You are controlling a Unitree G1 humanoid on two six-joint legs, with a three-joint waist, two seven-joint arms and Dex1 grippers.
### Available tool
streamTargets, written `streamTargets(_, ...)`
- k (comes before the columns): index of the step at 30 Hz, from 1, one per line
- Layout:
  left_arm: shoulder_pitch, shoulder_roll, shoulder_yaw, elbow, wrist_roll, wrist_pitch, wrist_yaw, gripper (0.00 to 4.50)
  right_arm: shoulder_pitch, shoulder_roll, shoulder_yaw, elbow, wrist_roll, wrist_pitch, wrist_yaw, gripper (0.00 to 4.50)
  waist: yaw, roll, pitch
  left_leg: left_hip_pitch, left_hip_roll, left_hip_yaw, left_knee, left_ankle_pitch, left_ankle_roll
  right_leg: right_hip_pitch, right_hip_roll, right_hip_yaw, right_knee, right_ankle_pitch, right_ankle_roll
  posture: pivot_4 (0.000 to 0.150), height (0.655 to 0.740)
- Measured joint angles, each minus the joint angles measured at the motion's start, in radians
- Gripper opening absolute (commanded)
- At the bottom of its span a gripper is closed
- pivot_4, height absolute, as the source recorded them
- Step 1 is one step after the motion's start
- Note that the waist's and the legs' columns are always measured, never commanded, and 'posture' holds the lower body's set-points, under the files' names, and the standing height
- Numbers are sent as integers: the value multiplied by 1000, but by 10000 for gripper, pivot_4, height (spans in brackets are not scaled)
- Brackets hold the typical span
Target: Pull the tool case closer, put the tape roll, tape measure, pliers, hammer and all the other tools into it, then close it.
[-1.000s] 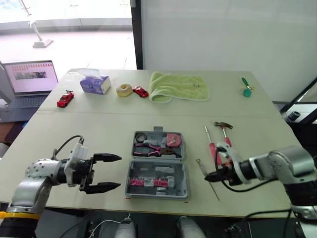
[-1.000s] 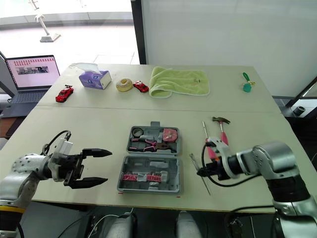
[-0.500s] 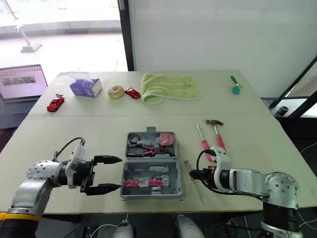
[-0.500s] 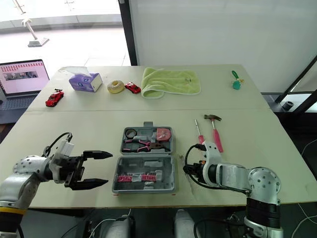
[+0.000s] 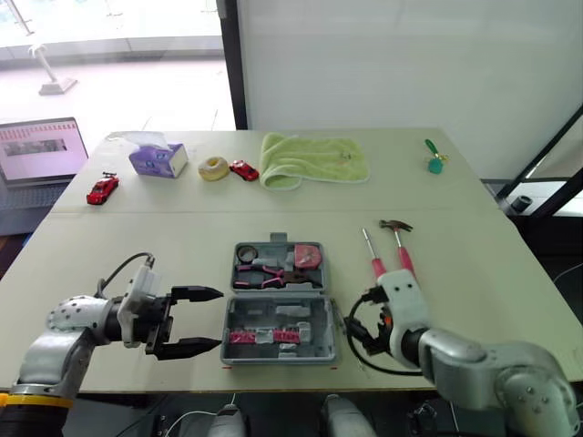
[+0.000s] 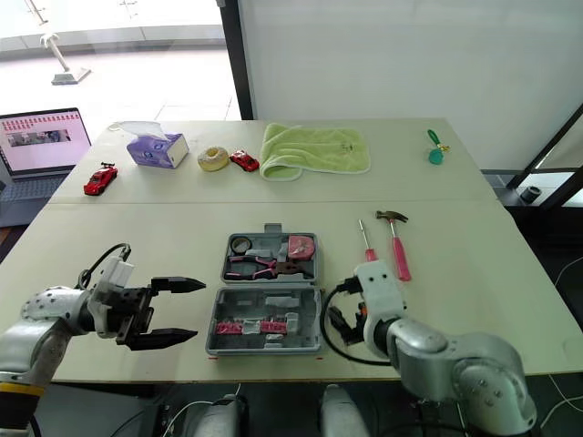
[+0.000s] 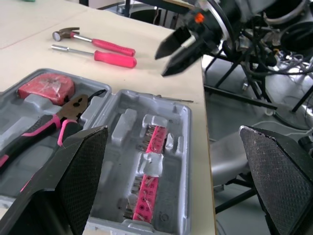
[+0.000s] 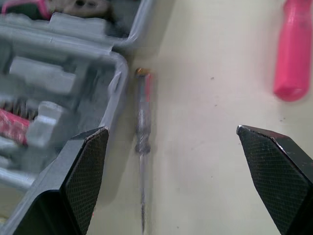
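head views: the right arm has turned and opened its gripper over the last second. a second ago the right gripper [image 5: 357, 333] was already beside the case [image 5: 239, 315], nearly closed. it still hangs right by the case's right edge. the left gripper [image 5: 219, 318] hasn't budged. it's parked off the case's left side, fingers spread, nothing in them. the case sits open mid table [image 5: 137, 246], toward the near edge, with the tape roll [image 5: 258, 252], tape measure [image 5: 308, 257] and pliers [image 5: 270, 273] already in the far half. the hammer [image 5: 397, 242] and pink screwdriver [image 5: 373, 258] lie side by side on the table to its right, untouched.

left wrist view: this looks across the open case at the right gripper, which hovers above the table past the far wall, fingers parted and empty.

right wrist view: the two fingers [image 8: 83, 171] stand wide apart. between them a thin screwdriver [image 8: 142, 115] lies flat on the table just beside the case wall, running along it. it isn't gripped.

my read: the arm just lined up on that thin screwdriver, so that's probably next in. it's so snug to the wall that one finger could catch the case on the way down. hammer and pink screwdriver still to go, then the lid.
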Motion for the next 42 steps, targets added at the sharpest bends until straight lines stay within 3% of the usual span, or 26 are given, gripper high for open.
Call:
streamTargets(5, -24, 0, -1, 0, -2, 21, 0, 45000, 54, -53, 128, -37, -233, -91, 91, 44341, 0, 0, 0, 0, 0, 0, 0, 0, 0, 0, 0, 0, 0, 0, -1, 1500, 7400)
streamTargets(12, -53, 0, -8, -2, -2, 48, 0, 45000, 173, -123, 309, 47, -628, -401, 277, 44341, 0, -1, 0, 0, 0, 0, 0, 0, 0, 0, 0, 0, 0, 0, 0, 1500, 7400)
streamTargets(26, -44, 10, -10, -69, -9, 91, 23, 45000, 225, 17, 346, 227, -914, -604, 474, 44341, 1, -2, -1, 1, 0, 0, 0, 0, 0, 1, 0, 0, 0, 0, 0, 1500, 7400)
streamTargets(29, -44, 10, -10, -81, -10, 106, 32, 45000, 243, 59, 335, 250, -946, -632, 502, 35957, -1, -3, -1, 2, 0, 0, 0, 0, 0, 2, 1, 0, 0, 0, 0, 1500, 7400)
streamTargets(36, -44, 12, -10, -81, -10, 111, 40, 45000, 258, 115, 357, 259, -1012, -645, 542, 1602, 5, -3, -1, 2, 0, 0, 1, 0, 0, 2, 0, 0, 0, 0, 0, 1500, 7400)
streamTargets(42, -44, 14, -10, -81, -10, 123, 44, 45000, 271, 126, 345, 256, -1067, -644, 558, 710, 13, -3, -2, 2, 0, 0, 1, 0, 0, 2, 0, 0, 0, 0, 0, 1500, 7400)
